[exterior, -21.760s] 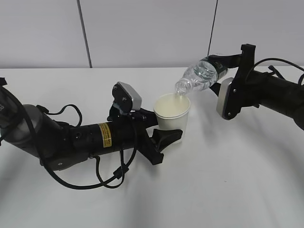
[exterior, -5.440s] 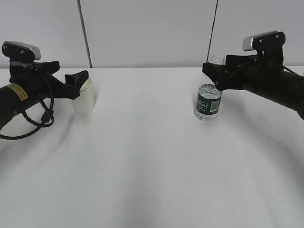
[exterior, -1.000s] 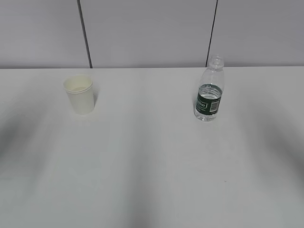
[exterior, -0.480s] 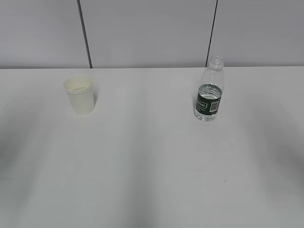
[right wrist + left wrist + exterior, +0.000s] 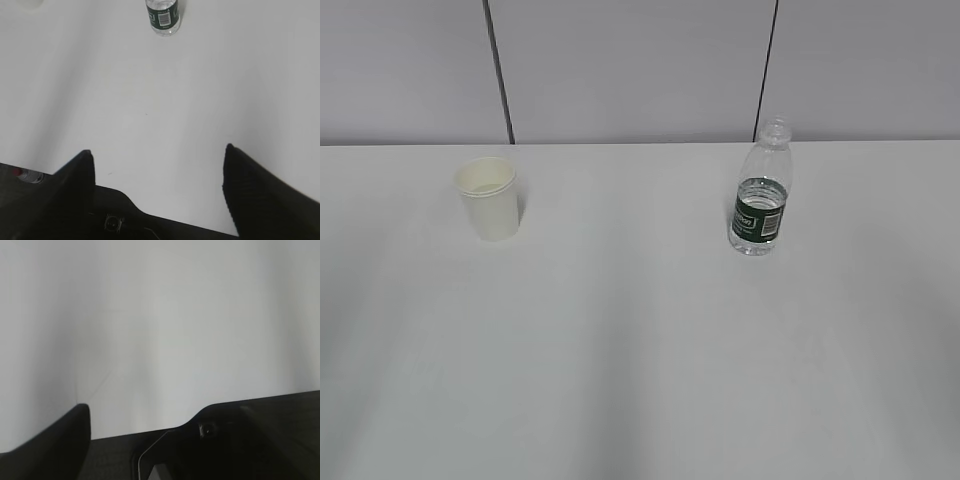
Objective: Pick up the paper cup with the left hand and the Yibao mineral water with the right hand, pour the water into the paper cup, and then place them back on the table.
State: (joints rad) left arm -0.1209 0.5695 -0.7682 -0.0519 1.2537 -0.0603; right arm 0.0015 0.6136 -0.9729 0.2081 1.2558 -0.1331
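The white paper cup (image 5: pixel 488 200) stands upright on the white table (image 5: pixel 640 350) at the back left. The Yibao bottle (image 5: pixel 760 200), capless with a dark green label, stands upright at the back right with a little water in it. Neither arm shows in the exterior view. My right gripper (image 5: pixel 157 150) is open and empty, well above the table, with the bottle (image 5: pixel 162 17) far ahead of it. My left gripper (image 5: pixel 150 415) looks open and empty over bare table; only its left finger (image 5: pixel 60 440) shows clearly, and no cup is in that view.
A grey panelled wall (image 5: pixel 640 70) runs behind the table. In the right wrist view a small red and silver item (image 5: pixel 25 174) sits past the table's near edge at the lower left.
Since 5.4 s ago both grippers have let go of cup and bottle and left the exterior view. Over the last second the cup and bottle have stayed put while both arms kept moving.
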